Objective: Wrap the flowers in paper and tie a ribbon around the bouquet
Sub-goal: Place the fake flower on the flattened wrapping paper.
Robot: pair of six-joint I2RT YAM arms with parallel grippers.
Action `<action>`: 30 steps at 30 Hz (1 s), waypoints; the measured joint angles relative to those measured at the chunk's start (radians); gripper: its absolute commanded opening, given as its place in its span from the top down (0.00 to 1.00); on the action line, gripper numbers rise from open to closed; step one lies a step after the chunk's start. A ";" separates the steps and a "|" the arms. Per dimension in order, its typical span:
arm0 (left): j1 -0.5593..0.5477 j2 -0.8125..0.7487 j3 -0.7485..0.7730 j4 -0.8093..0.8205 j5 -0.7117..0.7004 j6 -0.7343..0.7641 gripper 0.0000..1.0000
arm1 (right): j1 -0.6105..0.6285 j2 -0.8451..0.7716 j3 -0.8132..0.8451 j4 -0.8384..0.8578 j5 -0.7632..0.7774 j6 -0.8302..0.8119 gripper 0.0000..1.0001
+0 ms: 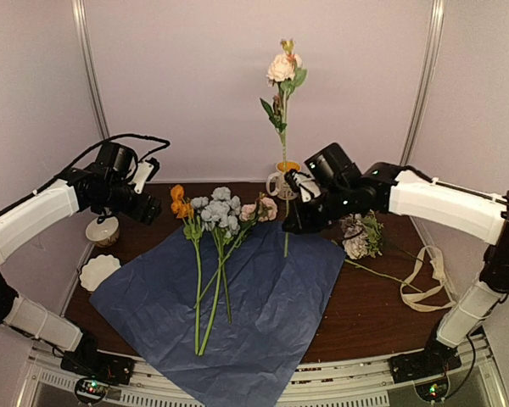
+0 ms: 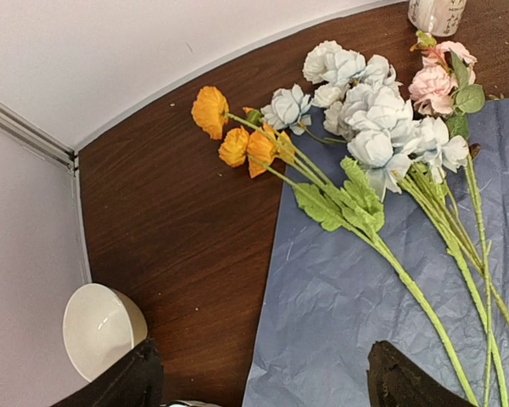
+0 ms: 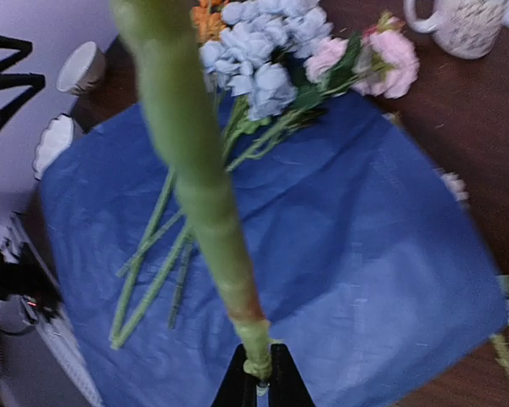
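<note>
Right gripper pinches a rose above the paper; flowers lie on it unwrapped, ribbon untied; left gripper spread.

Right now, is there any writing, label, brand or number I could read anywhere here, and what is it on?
None: no readable text shows in any view.
The mug carries only a speckled pattern, no words.
The left arm's base shows small lights; any markings there are too small to read.
</note>
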 measured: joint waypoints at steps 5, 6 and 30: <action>0.000 -0.003 0.000 0.000 -0.006 0.000 0.14 | 0.117 0.216 -0.061 0.343 -0.270 0.347 1.00; 0.000 -0.005 0.000 0.000 -0.008 0.000 0.14 | 0.145 0.288 -0.047 0.408 -0.326 0.416 1.00; 0.000 -0.019 0.000 0.000 -0.010 0.000 0.11 | 0.194 0.298 0.167 -0.004 -0.069 0.172 0.00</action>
